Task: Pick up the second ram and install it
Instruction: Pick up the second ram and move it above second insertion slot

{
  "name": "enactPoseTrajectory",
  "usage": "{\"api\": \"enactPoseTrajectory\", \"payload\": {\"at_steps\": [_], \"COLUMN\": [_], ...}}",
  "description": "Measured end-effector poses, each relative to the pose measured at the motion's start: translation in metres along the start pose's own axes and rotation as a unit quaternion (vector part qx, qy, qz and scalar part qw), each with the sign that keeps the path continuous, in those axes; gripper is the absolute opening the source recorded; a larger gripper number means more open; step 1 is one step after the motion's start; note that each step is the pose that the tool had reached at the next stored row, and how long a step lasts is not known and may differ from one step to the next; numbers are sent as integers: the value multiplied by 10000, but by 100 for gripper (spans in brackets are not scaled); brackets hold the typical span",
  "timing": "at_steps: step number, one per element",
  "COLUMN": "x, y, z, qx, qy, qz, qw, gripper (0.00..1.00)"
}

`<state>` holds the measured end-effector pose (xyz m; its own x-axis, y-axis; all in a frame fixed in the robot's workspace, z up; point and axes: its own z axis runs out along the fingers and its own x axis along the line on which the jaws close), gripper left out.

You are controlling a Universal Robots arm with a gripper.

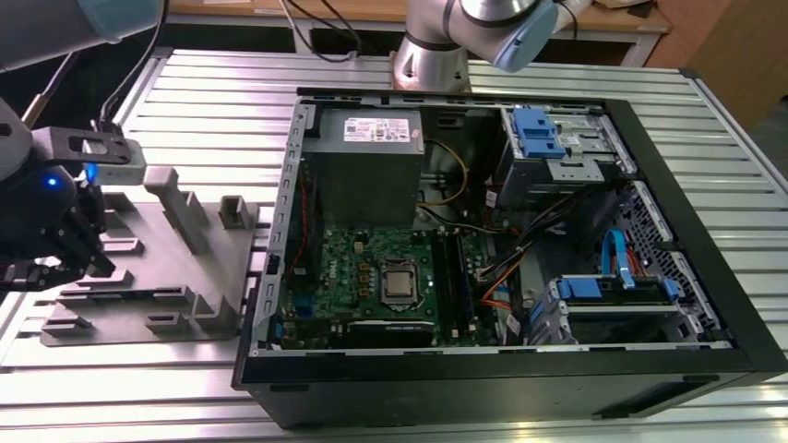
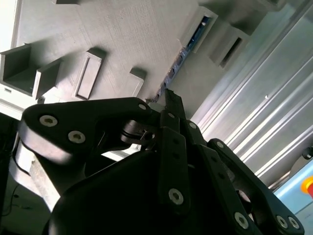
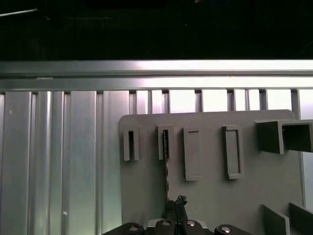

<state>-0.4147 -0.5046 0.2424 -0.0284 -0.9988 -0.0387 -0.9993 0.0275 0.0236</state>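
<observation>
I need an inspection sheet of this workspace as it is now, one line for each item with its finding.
Surface: ribbed silver metal table, bearing a grey plastic tray with upright blocks and an open black computer case.
Job's things: long thin dark memory stick stands on edge in a tray slot.
Clutter: nothing seen.
Grippers: black gripper above the middle of the stick, over the tray.
Cables: coloured wires inside the case.
Surroundings: wooden bench behind the table.

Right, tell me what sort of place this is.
Probably a robotics lab bench for computer assembly: an open computer case sits on a ribbed metal table, a grey fixture tray lies beside it, and the gripper is at the second ram in that tray.
</observation>
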Motion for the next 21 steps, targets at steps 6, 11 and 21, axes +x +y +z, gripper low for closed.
{"api": "enactPoseTrajectory", "payload": {"at_steps": [6, 11, 21], "x": [4, 20, 39], "y": [-1, 2, -2], "z": [84, 107, 251], "qx": [-2, -3, -5], "qy": [2, 3, 4], "qz": [-50, -101, -166], "qw": [10000, 9999, 9999], "gripper": [7, 7, 7]}}
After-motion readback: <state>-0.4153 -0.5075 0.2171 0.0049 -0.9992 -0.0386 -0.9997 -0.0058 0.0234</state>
